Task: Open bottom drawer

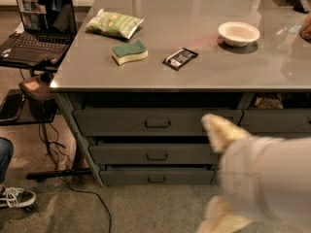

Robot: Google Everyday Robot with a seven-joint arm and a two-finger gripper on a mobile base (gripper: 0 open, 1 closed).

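white arm reaching in from lower right, gripper low before the drawer stack, cream fingers spread wide apart, bottom drawer closed

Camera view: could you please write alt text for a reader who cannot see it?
The robot's open gripper hangs at lower right, before a grey drawer stack whose bottom drawer is shut. The countertop holds a sponge, chip bag, wrapped bar and bowl.
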